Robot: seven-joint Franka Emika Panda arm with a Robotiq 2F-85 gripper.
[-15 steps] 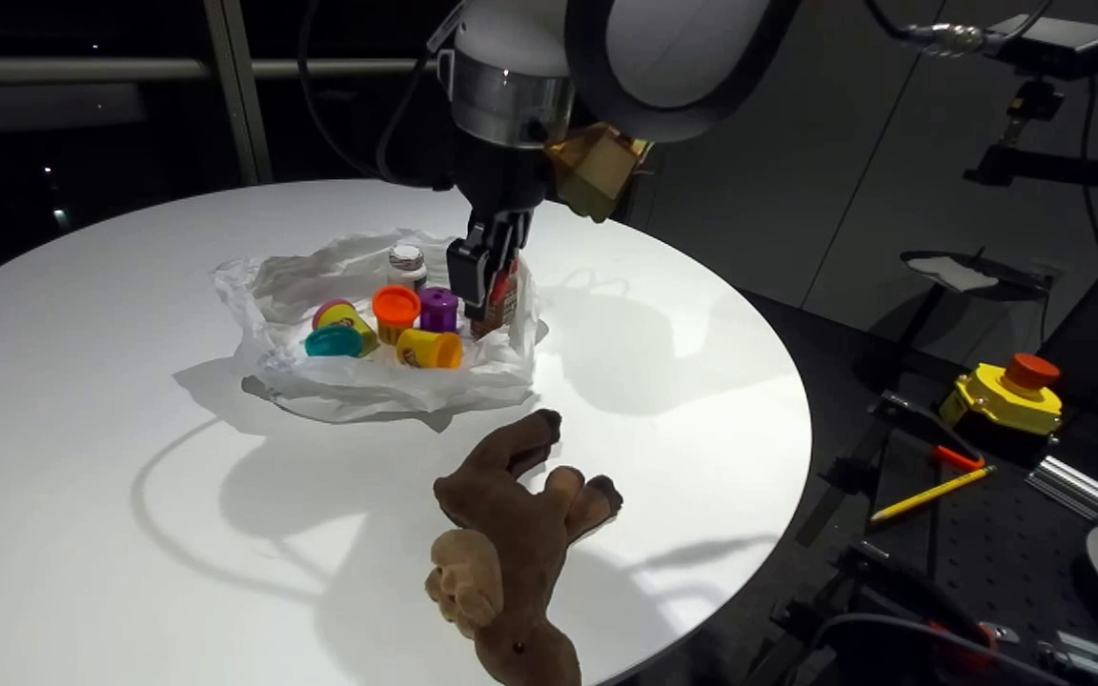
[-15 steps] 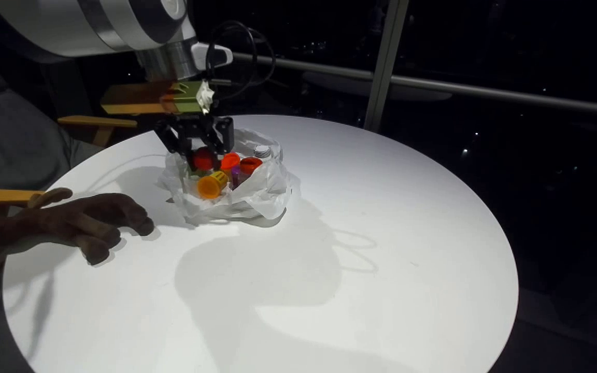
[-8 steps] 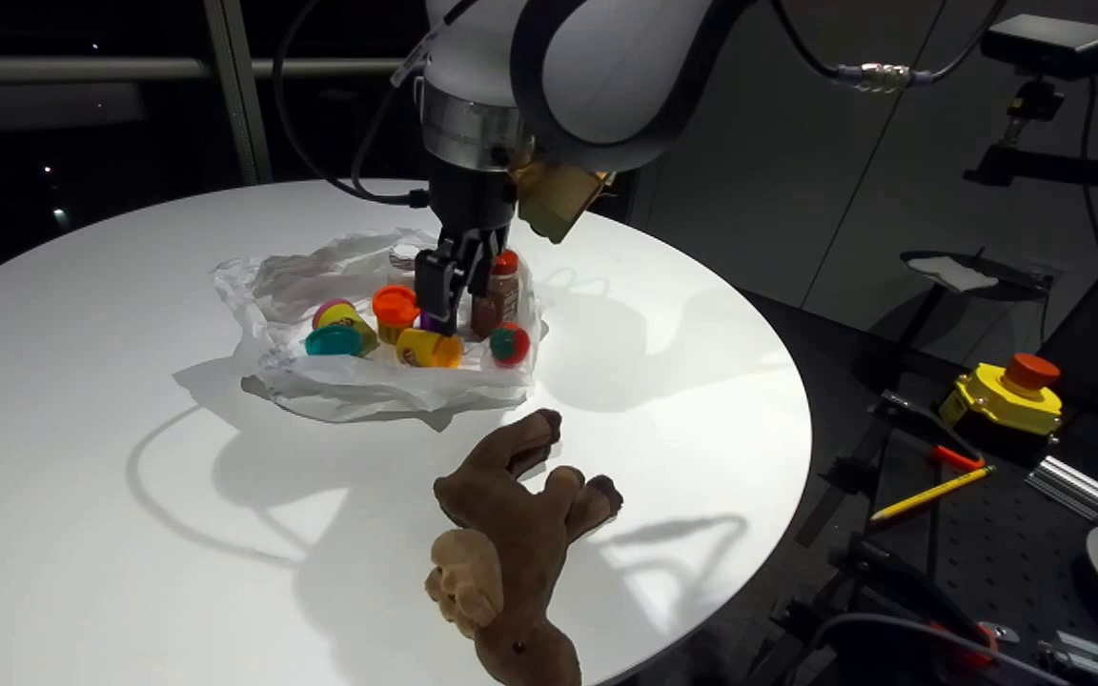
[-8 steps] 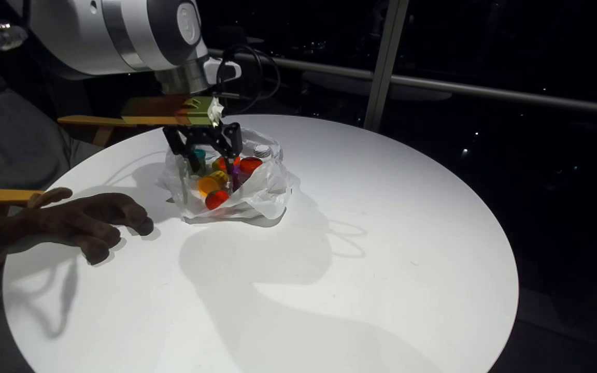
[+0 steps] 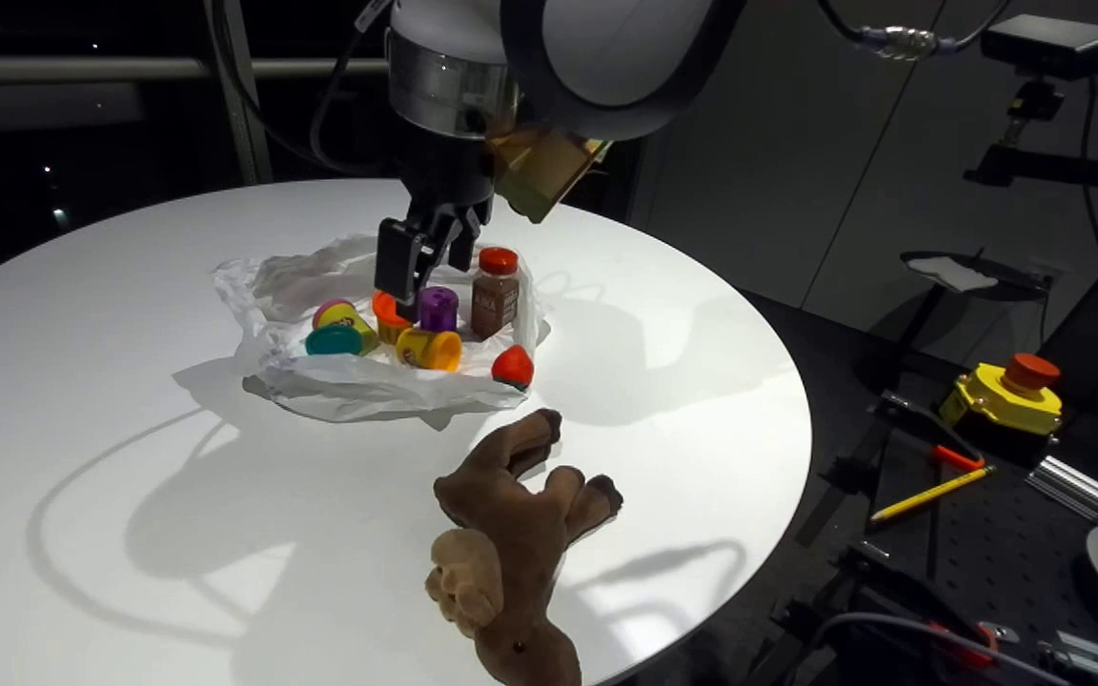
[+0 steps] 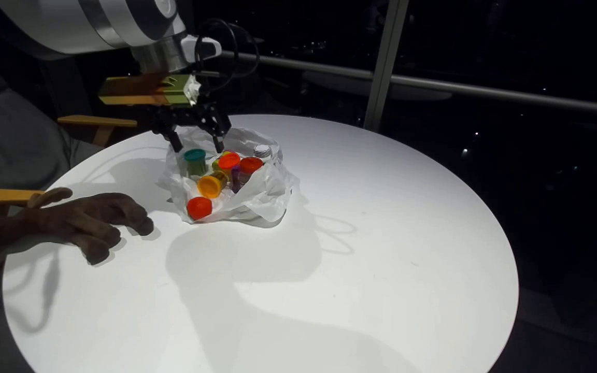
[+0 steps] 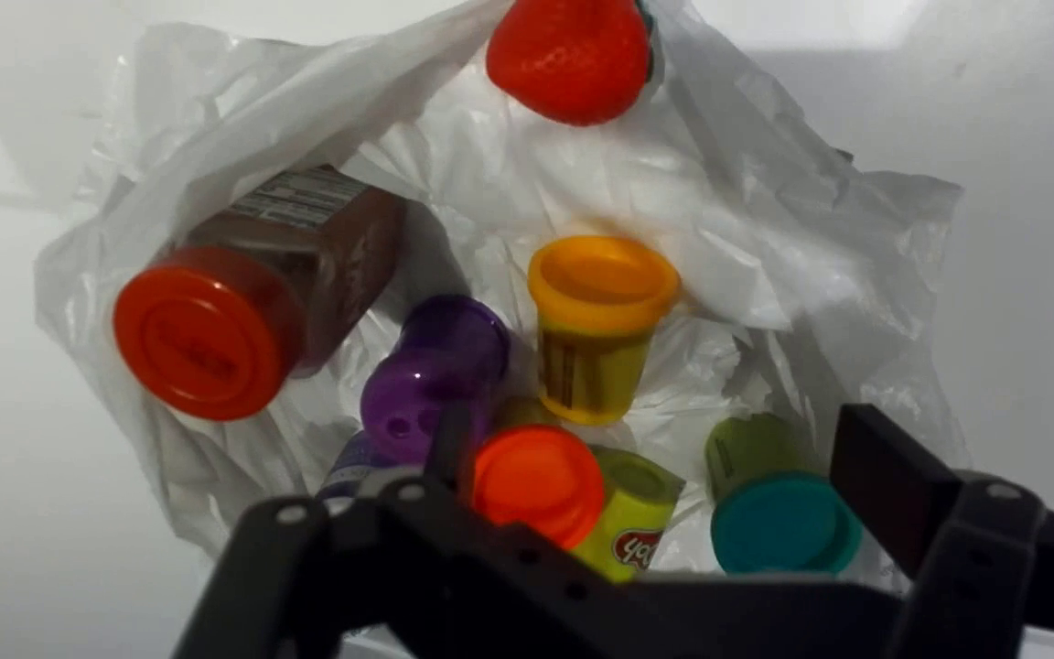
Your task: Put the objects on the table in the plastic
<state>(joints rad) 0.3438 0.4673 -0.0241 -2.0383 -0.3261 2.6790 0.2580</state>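
Observation:
My gripper (image 5: 435, 284) hovers over the white plastic (image 5: 358, 391), its jaws wide apart with nothing between them in the wrist view. Lying in the bag are a purple container (image 7: 440, 375), a yellow tub with orange lid (image 7: 602, 329), a red-orange-lidded tub (image 7: 538, 485), a yellow-green tub (image 7: 628, 522), a teal-lidded tub (image 7: 783, 513) and a red-capped brown bottle (image 7: 262, 293). A red strawberry (image 7: 573, 64) rests at the bag's rim, also seen in both exterior views. The brown plush animal (image 5: 511, 514) lies on the table (image 5: 82, 495), outside the bag.
A white-capped jar (image 6: 263, 151) is also in the bag, mostly hidden in the wrist view. Beyond the table's edge are a yellow box with a red button (image 5: 1006, 400), a pencil (image 5: 935, 493) and a chair (image 6: 18, 129).
The jaws have opened and the strawberry has dropped out, tumbling to the bag's rim nearest the plush. My gripper first dipped, then rose and shifted away from the strawberry.

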